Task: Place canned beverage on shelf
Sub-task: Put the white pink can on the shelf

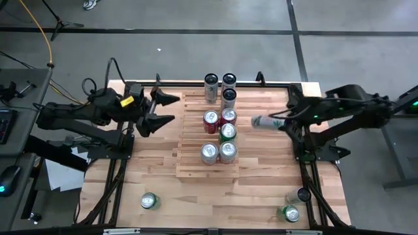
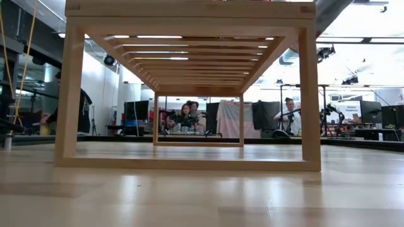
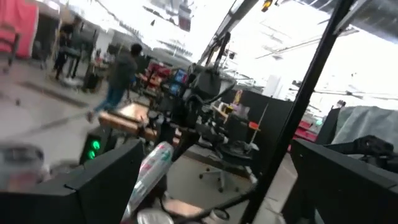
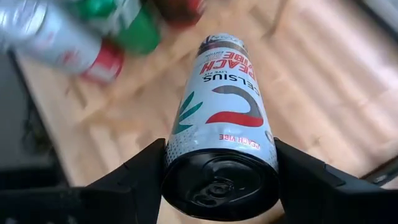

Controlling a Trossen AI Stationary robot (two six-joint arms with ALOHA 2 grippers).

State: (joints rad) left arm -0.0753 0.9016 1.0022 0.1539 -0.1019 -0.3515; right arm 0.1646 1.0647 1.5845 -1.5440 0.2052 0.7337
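Black fingers (image 4: 140, 180) of my right gripper (image 4: 219, 186) clamp a white canned beverage (image 4: 219, 118) by its sides, the can lying tilted on its side in the grip, top toward the wrist camera. From overhead, the canned beverage hangs just off the right edge of the shelf, the pale slatted rack (image 1: 189, 166) at mid-table, where eight cans (image 1: 228, 132) already stand in loose rows. I judge this the carry step: can lifted, not yet over the slats. Next I must bring it over a free patch of rack, turn it upright and lower it without nudging the standing cans, which crowd the near side. My left gripper (image 1: 166, 109) waits above the table left of the shelf, fingers spread wide and empty. Three loose cans (image 1: 149, 201) remain near the table's front edge.
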